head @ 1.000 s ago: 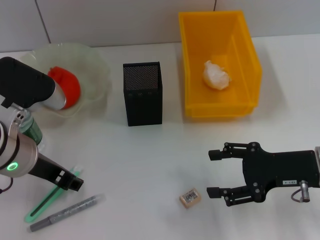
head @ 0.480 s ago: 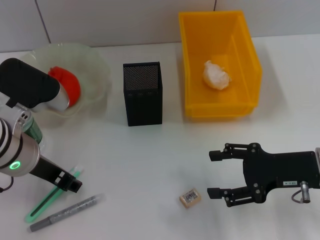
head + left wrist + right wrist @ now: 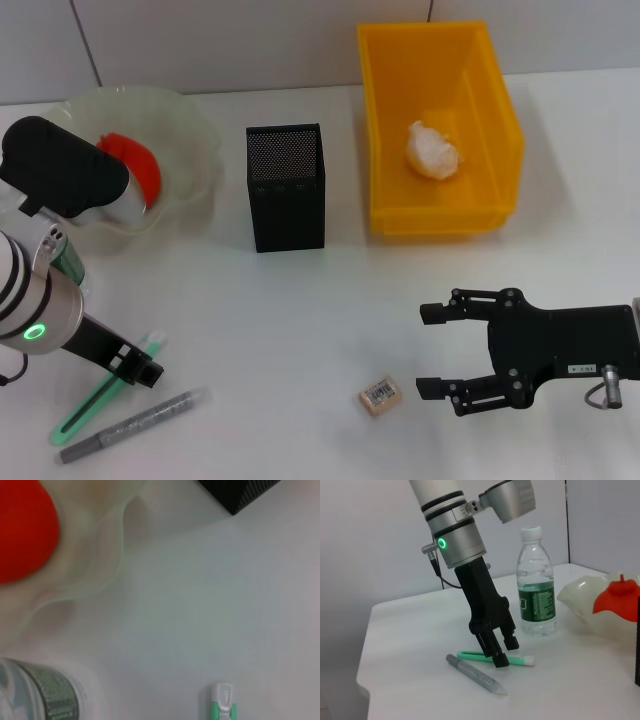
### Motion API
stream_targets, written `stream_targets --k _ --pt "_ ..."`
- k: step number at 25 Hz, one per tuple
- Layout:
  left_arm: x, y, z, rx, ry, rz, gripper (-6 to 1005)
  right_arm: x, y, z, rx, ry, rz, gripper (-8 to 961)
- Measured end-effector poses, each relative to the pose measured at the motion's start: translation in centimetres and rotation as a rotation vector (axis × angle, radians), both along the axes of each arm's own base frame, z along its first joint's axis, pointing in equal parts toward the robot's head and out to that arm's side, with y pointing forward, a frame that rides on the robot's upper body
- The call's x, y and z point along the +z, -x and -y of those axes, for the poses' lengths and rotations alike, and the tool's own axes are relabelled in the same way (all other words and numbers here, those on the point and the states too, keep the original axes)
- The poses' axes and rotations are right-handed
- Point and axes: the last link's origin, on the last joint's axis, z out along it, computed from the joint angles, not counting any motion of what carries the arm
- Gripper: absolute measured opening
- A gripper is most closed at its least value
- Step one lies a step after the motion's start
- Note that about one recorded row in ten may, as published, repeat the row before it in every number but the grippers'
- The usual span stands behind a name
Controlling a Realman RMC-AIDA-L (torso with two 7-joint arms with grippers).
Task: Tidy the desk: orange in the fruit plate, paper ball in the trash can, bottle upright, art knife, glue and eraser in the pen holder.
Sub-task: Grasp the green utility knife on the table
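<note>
— Where was the eraser [image 3: 380, 395]?
— On the bench [image 3: 300, 320], just beside the right gripper [image 3: 432, 350], which was spread wide, holding nothing.
— And the left gripper [image 3: 503, 653]?
— Released too, above the green knife [image 3: 492, 657].

— What do my eyes cover?
— My head looks steeply down on the table [image 3: 300, 320]. My left wrist hovers close above; my right wrist sights low across. All share the fruit plate [image 3: 195, 150].
</note>
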Motion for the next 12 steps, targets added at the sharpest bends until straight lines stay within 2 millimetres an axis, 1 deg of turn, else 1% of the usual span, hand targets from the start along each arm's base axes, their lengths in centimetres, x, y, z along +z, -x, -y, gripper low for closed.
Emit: stream_targets --k 12 --pt "-0.04 -0.66 0.13 0.018 0.017 -0.003 555 -0.13 -0.10 0.18 -0.008 0.004 -0.004 838"
